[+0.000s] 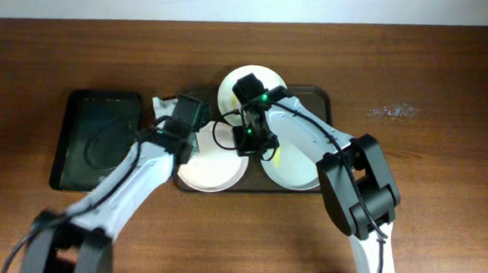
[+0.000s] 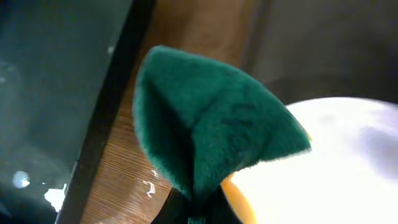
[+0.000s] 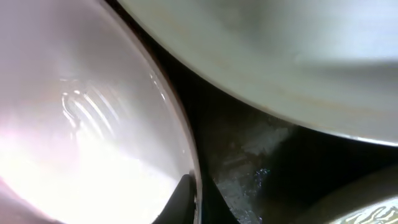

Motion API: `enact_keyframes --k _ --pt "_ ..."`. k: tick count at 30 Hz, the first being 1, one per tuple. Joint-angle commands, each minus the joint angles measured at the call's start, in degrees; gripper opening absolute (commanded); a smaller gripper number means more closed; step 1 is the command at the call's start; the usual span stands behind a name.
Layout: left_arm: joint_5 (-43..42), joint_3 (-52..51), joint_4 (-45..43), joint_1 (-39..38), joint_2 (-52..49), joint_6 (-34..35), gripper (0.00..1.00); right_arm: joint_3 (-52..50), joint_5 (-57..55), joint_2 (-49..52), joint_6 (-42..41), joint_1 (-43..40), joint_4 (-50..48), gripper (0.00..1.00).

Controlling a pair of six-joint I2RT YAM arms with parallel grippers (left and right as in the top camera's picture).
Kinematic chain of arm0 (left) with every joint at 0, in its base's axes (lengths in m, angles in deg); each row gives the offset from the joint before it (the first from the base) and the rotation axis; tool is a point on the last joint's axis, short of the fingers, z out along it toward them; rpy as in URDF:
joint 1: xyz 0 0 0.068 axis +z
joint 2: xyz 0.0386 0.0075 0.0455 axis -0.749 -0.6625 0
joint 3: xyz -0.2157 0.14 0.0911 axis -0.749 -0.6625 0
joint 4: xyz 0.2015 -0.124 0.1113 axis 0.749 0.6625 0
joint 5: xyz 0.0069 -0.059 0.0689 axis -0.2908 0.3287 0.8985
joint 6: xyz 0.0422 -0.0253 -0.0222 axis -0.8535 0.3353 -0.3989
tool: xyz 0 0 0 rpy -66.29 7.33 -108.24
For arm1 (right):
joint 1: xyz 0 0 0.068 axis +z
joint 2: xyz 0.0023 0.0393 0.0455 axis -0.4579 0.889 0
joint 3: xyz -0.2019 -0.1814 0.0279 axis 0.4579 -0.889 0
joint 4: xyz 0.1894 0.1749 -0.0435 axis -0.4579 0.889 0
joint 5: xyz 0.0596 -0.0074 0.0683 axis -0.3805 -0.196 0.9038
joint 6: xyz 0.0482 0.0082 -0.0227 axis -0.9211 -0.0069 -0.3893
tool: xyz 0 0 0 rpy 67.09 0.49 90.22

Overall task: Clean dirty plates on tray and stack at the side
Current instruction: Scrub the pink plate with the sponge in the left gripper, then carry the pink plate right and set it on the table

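Overhead view has all three plates on the tray point(image 1: 320, 95): one at the far edge point(image 1: 232, 86), one near-left point(image 1: 213, 172) and one near-right point(image 1: 299, 173). They're packed close together in a triangle. The tray sits mid-table point(image 1: 448, 72), with the black tray point(image 1: 97, 141) just off to its left.

Both arms reach in over the plates. The left gripper point(image 1: 188, 127) hangs over the left edge of the near-left plate. The right gripper point(image 1: 254, 142) is right in the middle where the three plates meet. From up there you can't see the fingers of either one, the arm bodies cover them.

The left wrist view is the only one that shows the green fuzzy cloth point(image 2: 205, 118). It's pinched tight at its bottom end between the left fingers and fans out above the wood strip between the black tray and a plate point(image 2: 342, 162). You also get the cloth's yellow underside point(image 2: 234, 196) at that plate's rim, which doesn't show from overhead.

The right wrist view is super close in. There's a glossy plate point(image 3: 81, 124) on the left, another one point(image 3: 280, 56) across the top, and dark tray floor between them. One dark fingertip point(image 3: 180, 200) sits right at the left plate's rim. Those fingers are clamped on it.
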Motion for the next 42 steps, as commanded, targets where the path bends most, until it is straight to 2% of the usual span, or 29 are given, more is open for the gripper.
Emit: enact_keyframes --k 1,2,4,7,9,11,15,18,20,22,23,26,28,29,32,35,38,40,42 --pt "-15.23 -0.24 -0.09 -0.07 10.95 0.22 0.0 0.94 -3.52 -0.48 0.9 0.15 2.93 0.04" --pt "-17.92 -0.24 0.28 -0.07 13.86 -1.25 0.0 2.38 -3.54 -1.38 1.11 0.15 4.28 0.04" --pt "-18.12 -0.24 3.34 0.17 18.86 -1.22 0.0 5.68 -5.53 -3.65 1.53 0.17 7.06 0.04" --pt "-17.51 -0.24 10.93 3.28 21.27 -1.22 0.0 12.61 -12.2 -6.38 1.53 0.24 13.77 0.04" --pt "-17.49 -0.26 13.44 5.33 21.27 -1.25 0.0 18.27 -22.16 -7.85 1.55 1.49 18.71 0.04" --pt "-17.29 -0.26 13.7 6.58 21.22 -1.25 0.0 26.12 -34.97 -8.39 4.09 6.78 24.72 0.04" --pt "-16.85 -0.28 14.91 6.58 21.22 -1.25 0.0 28.96 -65.7 -8.39 4.09 16.85 27.61 0.04" --pt "-16.87 -0.74 14.91 6.58 21.22 -1.22 0.0 28.96 -78.42 -8.39 4.09 21.81 27.58 0.04" --pt "-16.87 -0.81 15.34 6.58 21.22 -1.22 0.0 28.96 -81.2 -8.39 4.11 23.43 27.76 0.04" --pt "-16.87 -0.81 15.34 6.58 21.22 -1.22 0.0 28.96 -80.21 -8.39 4.07 23.39 27.78 0.04" --pt "-16.87 -0.81 15.34 6.58 21.22 -1.22 0.0 28.96 -76.13 -8.39 3.85 22.91 27.71 0.04" --pt "-16.87 -0.81 15.34 6.58 21.22 -1.22 0.0 28.94 -54.42 -8.39 3.78 15.89 25.99 0.04" --pt "-16.87 -0.81 15.39 6.58 21.22 -1.22 0.0 28.94 -39.82 -8.39 1.42 7.28 25.83 0.04" --pt "-16.87 -0.81 15.52 6.58 21.22 -1.22 0.0 28.94 -28.26 -8.39 1.44 0.22 25.83 0.04" --pt "-16.87 -0.81 15.54 6.58 21.22 -1.22 0.0 28.48 -8.02 -8.35 1.49 -14.99 25.86 0.04" --pt "-16.9 -0.81 15.61 6.56 21.22 -1.22 0.0 27.82 -3.72 -8.33 2.12 -29.07 26.75 0.04" --pt "-17.07 -0.81 15.61 6.56 21.22 -1.22 0.0 25.51 -8.7 -8.33 4.46 -40.68 26.18 0.04" --pt "-17.11 -0.81 15.56 6.56 21.22 -1.22 0.0 18.56 -9.11 -8.33 3.87 -47.74 22.84 0.04" --pt "-17.11 -0.81 15.5 6.56 21.22 -1.22 0.0 7.78 -9.11 -8.33 3.87 -52.46 13.9 0.04"
